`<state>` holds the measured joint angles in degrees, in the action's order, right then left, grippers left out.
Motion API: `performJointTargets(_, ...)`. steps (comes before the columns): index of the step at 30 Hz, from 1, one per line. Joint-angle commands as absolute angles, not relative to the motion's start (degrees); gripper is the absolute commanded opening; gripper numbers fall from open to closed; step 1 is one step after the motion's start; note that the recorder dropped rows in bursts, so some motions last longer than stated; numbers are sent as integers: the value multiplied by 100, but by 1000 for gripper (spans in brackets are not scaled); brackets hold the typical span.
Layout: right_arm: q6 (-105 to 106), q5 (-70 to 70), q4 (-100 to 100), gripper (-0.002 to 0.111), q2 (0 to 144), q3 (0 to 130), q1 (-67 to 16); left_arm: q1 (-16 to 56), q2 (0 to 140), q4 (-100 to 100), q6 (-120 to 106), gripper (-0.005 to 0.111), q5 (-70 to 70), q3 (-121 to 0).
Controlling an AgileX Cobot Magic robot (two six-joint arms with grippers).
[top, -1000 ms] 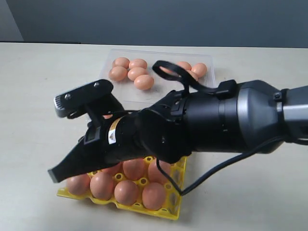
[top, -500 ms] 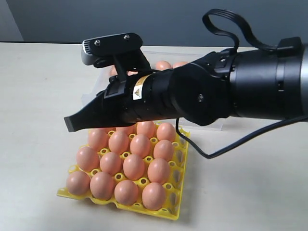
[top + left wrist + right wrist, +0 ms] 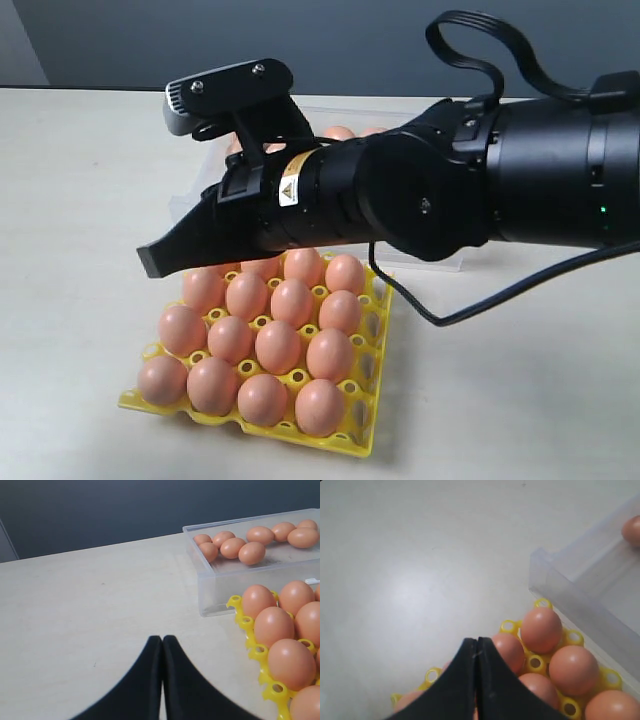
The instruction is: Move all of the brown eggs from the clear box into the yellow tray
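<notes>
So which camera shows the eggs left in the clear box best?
The left wrist view: the brown eggs lie in plain sight inside the clear box. In the exterior view the right arm hides nearly all of them; the right wrist view catches one egg at its edge.

eggs (image 3: 278, 345): smooth, matt shell | box (image 3: 235, 587): clear plastic, smooth, faintly hazy walls | tray (image 3: 372, 330): yellow plastic, smooth, mild sheen | table (image 3: 80, 200): pale, smooth, matt top with soft glare | arm (image 3: 540, 180): black casing, satin sheen | label (image 3: 289, 190): glossy sticker | cable (image 3: 470, 305): black, smooth, rubbery look
</notes>
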<state>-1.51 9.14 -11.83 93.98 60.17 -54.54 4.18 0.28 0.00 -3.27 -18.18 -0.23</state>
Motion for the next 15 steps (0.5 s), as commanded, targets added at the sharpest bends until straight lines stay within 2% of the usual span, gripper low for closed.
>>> performJointTargets(1, -215, 817, -1105, -1, 9343, 6034, -5330, 462, 0, 0, -324, 0, -1769, 0)
performJointTargets(6, -604, 760, -1105, -1, 9343, 6034, -4653, 462, 0, 0, -324, 0, -1769, 0)
performJointTargets(9, -604, 1095, -1096, -1, 9356, 6034, -3811, 462, 0, 0, -324, 0, -1769, 0)
performJointTargets(15, -604, 1360, -976, -1, 9356, 6034, -3259, 462, 0, 0, -324, 0, -1769, 0)
